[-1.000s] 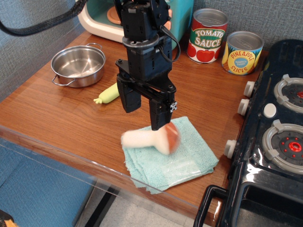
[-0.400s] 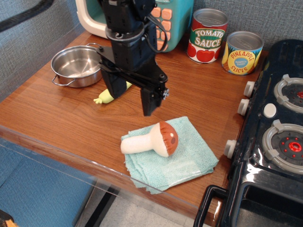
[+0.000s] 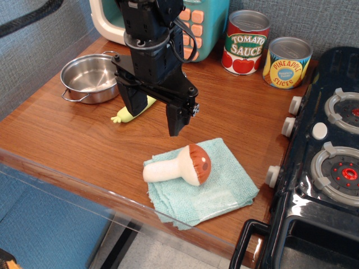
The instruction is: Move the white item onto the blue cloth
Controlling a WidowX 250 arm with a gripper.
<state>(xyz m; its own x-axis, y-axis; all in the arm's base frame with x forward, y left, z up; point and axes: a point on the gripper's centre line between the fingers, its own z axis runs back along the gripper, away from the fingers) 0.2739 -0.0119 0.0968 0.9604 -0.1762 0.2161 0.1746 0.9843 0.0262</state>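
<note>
The toy mushroom (image 3: 179,166), with a white stem and reddish-brown cap, lies on its side on the pale teal-blue cloth (image 3: 216,190) near the table's front edge. Its stem end pokes over the cloth's left edge. My black gripper (image 3: 151,119) hangs above and to the upper left of the mushroom, apart from it. Its fingers are spread wide and hold nothing.
A steel pot (image 3: 92,77) stands at the left. A yellow-green toy vegetable (image 3: 132,114) lies behind the gripper. Tomato sauce can (image 3: 244,42) and pineapple can (image 3: 286,62) stand at the back. A toy stove (image 3: 328,157) fills the right side. A toy appliance (image 3: 199,22) stands at the back.
The gripper let go of the mushroom, which came to rest on the cloth. The gripper rose and moved to the left and back, staying open.
</note>
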